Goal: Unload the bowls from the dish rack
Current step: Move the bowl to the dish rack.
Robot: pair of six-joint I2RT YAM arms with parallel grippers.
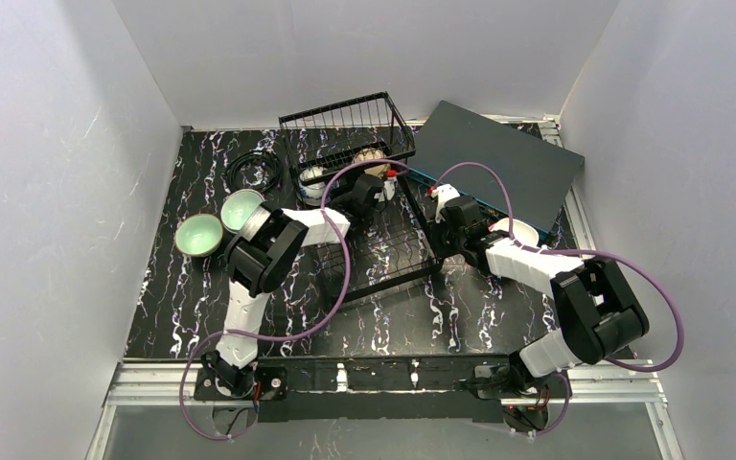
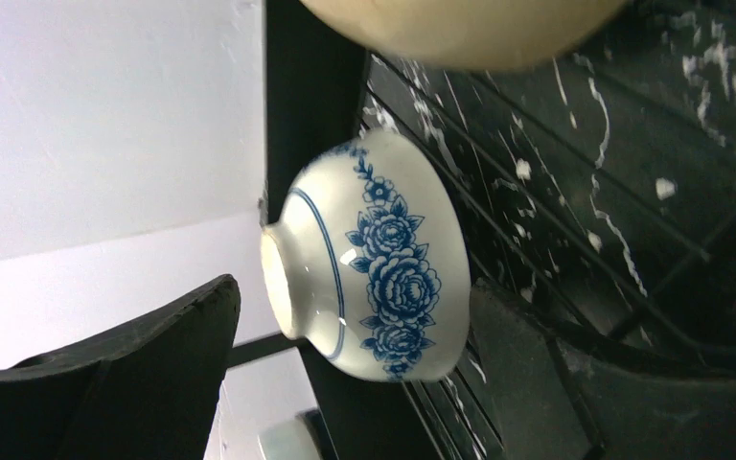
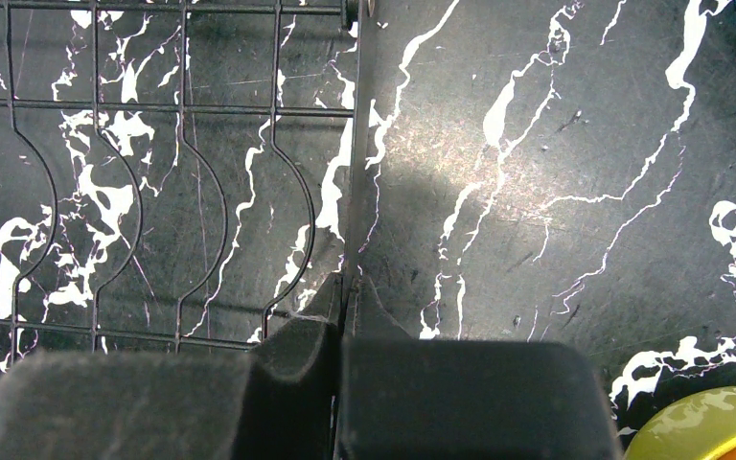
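Observation:
The black wire dish rack [image 1: 398, 259] lies mid-table, its raised basket tier [image 1: 345, 120] at the back. My left gripper [image 1: 372, 192] reaches into the rack and stands open. A blue-and-white bowl [image 2: 374, 259] lies on its side between the left gripper's [image 2: 356, 292] fingertips, which are not closed on it. A beige bowl [image 2: 460, 29] sits just beyond it. Two pale green bowls [image 1: 199, 235] [image 1: 241, 209] stand on the table at the left. My right gripper [image 3: 350, 287] is shut, pinching the dish rack's [image 3: 182, 172] edge wire.
A flat dark grey box [image 1: 498, 163] lies at the back right. A yellow-and-orange bowl [image 3: 700, 426] sits on the table beside the right gripper. A coil of black cable [image 1: 254, 171] lies at the back left. White walls close in three sides.

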